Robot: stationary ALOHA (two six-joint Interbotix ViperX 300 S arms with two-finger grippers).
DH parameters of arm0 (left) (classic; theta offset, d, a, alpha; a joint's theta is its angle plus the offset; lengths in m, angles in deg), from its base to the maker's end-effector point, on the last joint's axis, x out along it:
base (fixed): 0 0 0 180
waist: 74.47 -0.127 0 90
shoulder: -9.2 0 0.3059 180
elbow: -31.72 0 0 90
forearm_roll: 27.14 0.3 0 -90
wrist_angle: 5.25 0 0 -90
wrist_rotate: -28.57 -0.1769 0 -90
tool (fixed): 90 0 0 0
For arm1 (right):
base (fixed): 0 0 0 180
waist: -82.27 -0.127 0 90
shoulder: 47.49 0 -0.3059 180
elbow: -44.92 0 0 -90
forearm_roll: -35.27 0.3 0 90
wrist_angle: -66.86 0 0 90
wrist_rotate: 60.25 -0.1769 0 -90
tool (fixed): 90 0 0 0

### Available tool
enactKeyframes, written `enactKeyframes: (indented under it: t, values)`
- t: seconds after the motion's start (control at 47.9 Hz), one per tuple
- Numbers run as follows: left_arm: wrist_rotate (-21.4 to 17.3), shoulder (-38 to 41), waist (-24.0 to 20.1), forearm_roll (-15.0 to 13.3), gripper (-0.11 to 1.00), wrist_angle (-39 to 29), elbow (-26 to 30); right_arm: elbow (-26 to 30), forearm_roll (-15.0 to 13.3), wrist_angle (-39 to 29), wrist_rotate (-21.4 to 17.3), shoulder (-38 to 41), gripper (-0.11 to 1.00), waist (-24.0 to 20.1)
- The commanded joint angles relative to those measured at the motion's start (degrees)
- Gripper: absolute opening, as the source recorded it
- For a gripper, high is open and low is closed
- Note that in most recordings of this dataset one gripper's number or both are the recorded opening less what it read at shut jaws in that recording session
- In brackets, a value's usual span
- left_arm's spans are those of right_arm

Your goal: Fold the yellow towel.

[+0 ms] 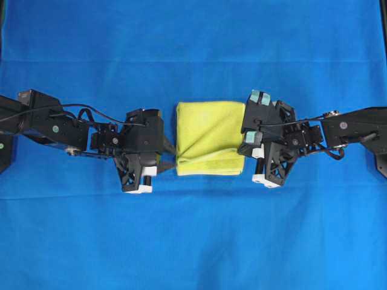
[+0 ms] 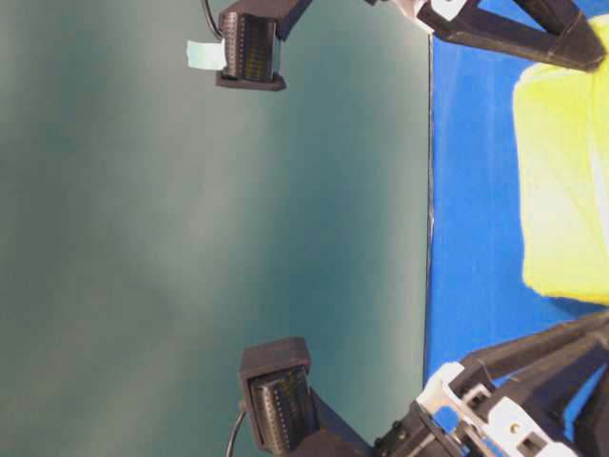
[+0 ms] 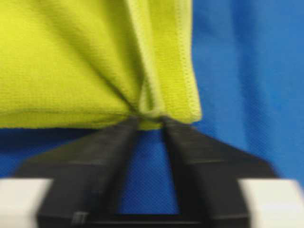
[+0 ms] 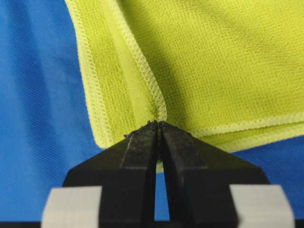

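Now the left hand is at the left edge of the yellow towel, near its front corner. In the left wrist view its two fingers are a little apart, and a small bunch of the towel's hem sits between the tips; the picture is blurred, so I cannot tell if the cloth is really gripped or only touched. The towel lies folded, in layers, in the middle of the blue tabletop, between both arms. Its stitched pale hem shows along the front edge. On the right side, the right hand is at the towel's right edge, also toward the front corner. Its fingers are pressed together, and they pinch a hem of the towel's upper layer at the tips.
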Motion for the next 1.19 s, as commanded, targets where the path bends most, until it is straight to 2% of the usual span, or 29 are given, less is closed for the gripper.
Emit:
enactKeyframes:
  t: [0.0,0.084,0.146,0.293,0.334,0.376,0.481,0.585,0.669,0.94,1.17]
  values:
    - [-0.5,-0.9,0.2,0.1,0.43,0.4,0.8,0.6,0.2,1.4,0.0,-0.4,0.03,-0.3]
    - [-1.0,-1.1,0.2,0.0,0.59,0.4,1.0,0.9,0.1,1.8,0.0,-0.3,0.04,-0.5]
    - [-1.1,-1.4,0.2,0.1,0.64,0.3,1.2,1.3,0.1,1.8,0.1,0.0,0.08,-0.8]
    - [-1.1,-3.3,0.2,0.1,0.62,-0.4,0.7,2.2,0.0,0.3,0.4,-0.3,0.52,-2.2]
    - [-1.1,-4.2,0.1,0.1,0.62,-0.8,0.4,2.5,0.0,-0.8,0.4,-0.6,0.62,-2.5]
    - [-1.1,-5.4,0.2,0.1,0.62,-1.2,0.2,2.8,0.0,-2.3,0.4,-1.1,0.67,-2.7]
    - [-1.1,-9.7,0.2,0.1,0.62,-2.8,-0.5,4.1,0.0,-8.0,0.4,-4.3,0.61,-3.3]
    - [-1.1,-15.3,0.2,0.1,0.62,-4.9,-1.5,5.4,-0.3,-12.5,0.6,-8.4,0.62,-3.5]
    - [-1.1,-20.0,0.2,0.0,0.62,-6.4,-2.6,6.0,-1.5,-14.9,0.9,-12.8,0.62,-3.5]
    - [-2.5,-36.8,0.2,0.1,0.62,-6.6,-9.8,2.7,-9.5,-14.9,0.4,-26.3,0.62,-3.5]
    - [-4.7,-52.8,-0.7,0.1,0.62,-7.3,-17.3,-2.5,-12.2,-13.7,0.4,-37.9,0.62,-3.5]
